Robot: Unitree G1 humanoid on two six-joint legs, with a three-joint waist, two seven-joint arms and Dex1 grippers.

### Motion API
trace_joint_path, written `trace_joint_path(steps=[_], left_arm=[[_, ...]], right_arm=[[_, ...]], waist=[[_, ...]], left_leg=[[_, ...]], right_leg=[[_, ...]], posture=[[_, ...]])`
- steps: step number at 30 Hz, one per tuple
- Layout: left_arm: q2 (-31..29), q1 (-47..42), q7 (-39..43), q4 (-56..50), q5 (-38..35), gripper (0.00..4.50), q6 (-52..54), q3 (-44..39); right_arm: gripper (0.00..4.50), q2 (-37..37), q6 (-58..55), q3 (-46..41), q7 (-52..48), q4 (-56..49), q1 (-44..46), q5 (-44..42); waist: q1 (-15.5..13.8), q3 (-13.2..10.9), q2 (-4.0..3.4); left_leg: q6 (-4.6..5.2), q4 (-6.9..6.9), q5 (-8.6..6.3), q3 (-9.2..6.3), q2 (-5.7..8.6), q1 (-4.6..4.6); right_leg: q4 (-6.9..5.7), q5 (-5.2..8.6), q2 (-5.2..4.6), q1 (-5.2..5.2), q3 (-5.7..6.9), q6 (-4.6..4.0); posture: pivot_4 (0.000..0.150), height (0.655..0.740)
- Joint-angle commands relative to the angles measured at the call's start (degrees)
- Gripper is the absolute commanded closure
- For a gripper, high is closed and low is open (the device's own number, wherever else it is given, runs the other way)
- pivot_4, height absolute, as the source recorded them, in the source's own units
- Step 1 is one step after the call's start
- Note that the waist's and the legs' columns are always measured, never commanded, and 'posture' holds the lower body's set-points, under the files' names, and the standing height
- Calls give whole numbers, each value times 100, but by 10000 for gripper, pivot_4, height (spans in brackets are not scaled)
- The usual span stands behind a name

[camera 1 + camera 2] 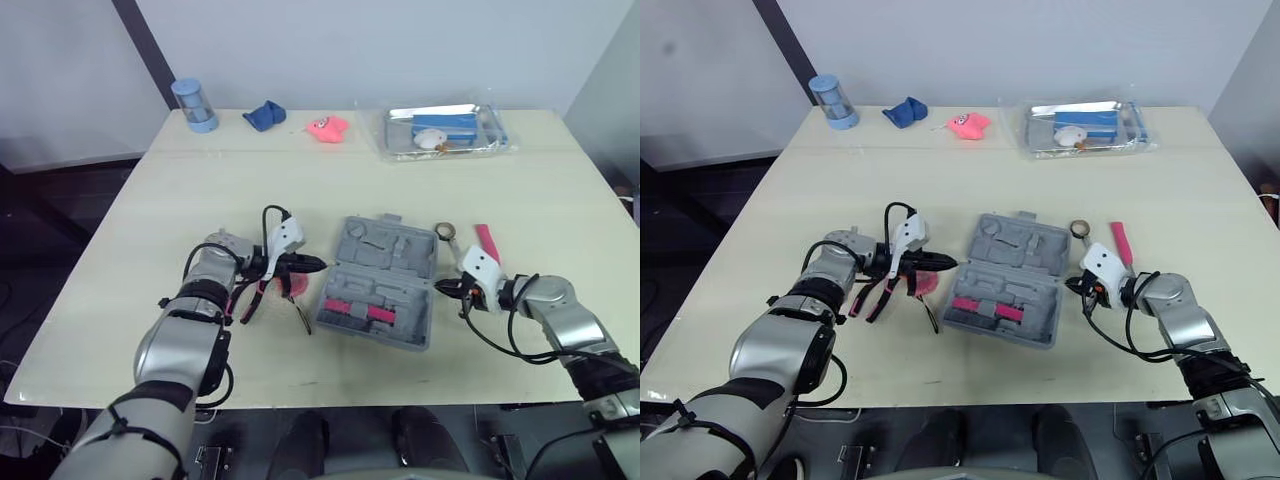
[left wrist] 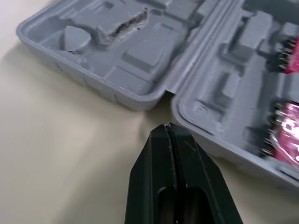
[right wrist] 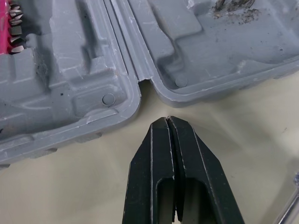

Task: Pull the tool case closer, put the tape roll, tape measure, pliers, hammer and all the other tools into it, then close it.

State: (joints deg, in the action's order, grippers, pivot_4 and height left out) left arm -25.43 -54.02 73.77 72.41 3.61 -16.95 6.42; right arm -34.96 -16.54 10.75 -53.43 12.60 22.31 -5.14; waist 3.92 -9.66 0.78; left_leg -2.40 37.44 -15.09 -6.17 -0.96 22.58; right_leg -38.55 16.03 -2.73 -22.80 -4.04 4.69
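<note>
- In the upper left of the frame I see a blue cylindrical container [image 1: 194, 104] standing upright near the far edge of the table.
- Just right of it lies a crumpled blue cloth [image 1: 264, 116].
- At top centre there is a pink soft object [image 1: 327, 127], near the cloth but apart from it.
- At upper right a clear plastic bag [image 1: 400, 140] lies flat, with a flat blue item [image 1: 447, 124] and a small white piece [image 1: 430, 139] inside.
- All of these rest on a pale beige table [image 1: 180, 200].

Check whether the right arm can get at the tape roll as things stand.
Probably yes. The tape roll lies on bare table just past the right gripper, beside the case's right edge, with nothing between them. The gripper is shut, so it must open first.
</note>
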Motion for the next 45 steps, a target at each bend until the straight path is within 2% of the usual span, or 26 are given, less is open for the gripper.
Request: trace_joint_path(steps=[1,28,32,45], left_arm=[[14,-143,-181,91,140,45000,-58,-8],[499,-319,-1010,289,647,45000,-52,33],[550,-289,-885,280,592,45000,-31,3],[549,39,602,-318,610,45000,359,317]], right_arm=[[44840,73,102,-11,-8,-44,97,29],[44840,424,142,11,41,33,213,204],[44840,457,159,11,21,57,222,213],[44840,220,-95,52,-504,-350,-35,80]], waist=[[15,0,0],[10,0,0],[11,0,0],[13,1,-2]], left_leg=[[0,0,0,-1,0,0],[-2,13,3,-22,17,-1],[-2,15,3,-23,19,-1],[-3,17,4,-26,23,0]], right_leg=[[0,0,0,0,1,0],[-28,0,-8,-2,7,0],[-29,0,-8,-2,7,0],[-29,0,-11,-1,9,0]], posture=[[1500,7400],[1500,7400],[1500,7400],[1500,7400]])
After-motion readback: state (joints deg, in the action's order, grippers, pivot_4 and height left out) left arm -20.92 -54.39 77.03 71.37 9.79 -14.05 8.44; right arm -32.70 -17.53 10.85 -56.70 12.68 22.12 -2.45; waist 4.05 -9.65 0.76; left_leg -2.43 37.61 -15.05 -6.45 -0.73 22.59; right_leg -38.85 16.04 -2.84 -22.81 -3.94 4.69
